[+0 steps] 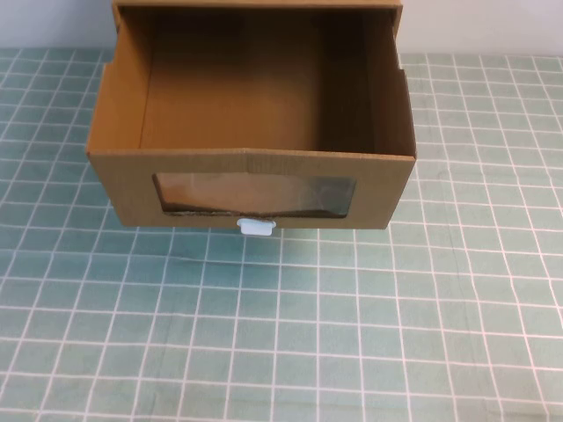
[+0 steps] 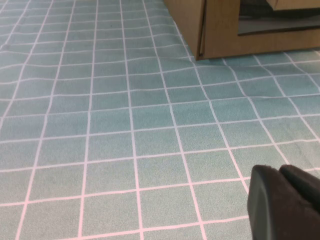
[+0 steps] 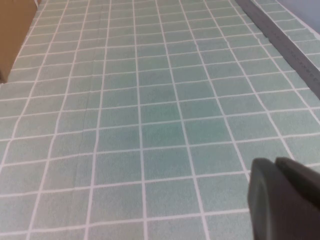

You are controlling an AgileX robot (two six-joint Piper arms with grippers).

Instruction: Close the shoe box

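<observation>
The shoe box point(image 1: 123, 167) is brown corrugated cardboard and stands at the far middle of the mat. Its drawer is pulled well out of the outer sleeve point(image 1: 255, 5), and the inside is empty. The front panel has a wide clear window point(image 1: 255, 195) with a small white pull tab point(image 1: 257, 227) below it. Neither gripper shows in the high view. In the left wrist view my left gripper point(image 2: 279, 171) is shut on nothing, low over the mat, short of the box's corner point(image 2: 220, 35). In the right wrist view my right gripper point(image 3: 275, 163) is shut and empty, with the box's edge point(image 3: 15, 35) far off.
A green mat with a white grid point(image 1: 281, 334) covers the table. A grey strip point(image 3: 285, 40) runs along the mat's edge in the right wrist view. A pale wall point(image 1: 493, 26) stands behind the box.
</observation>
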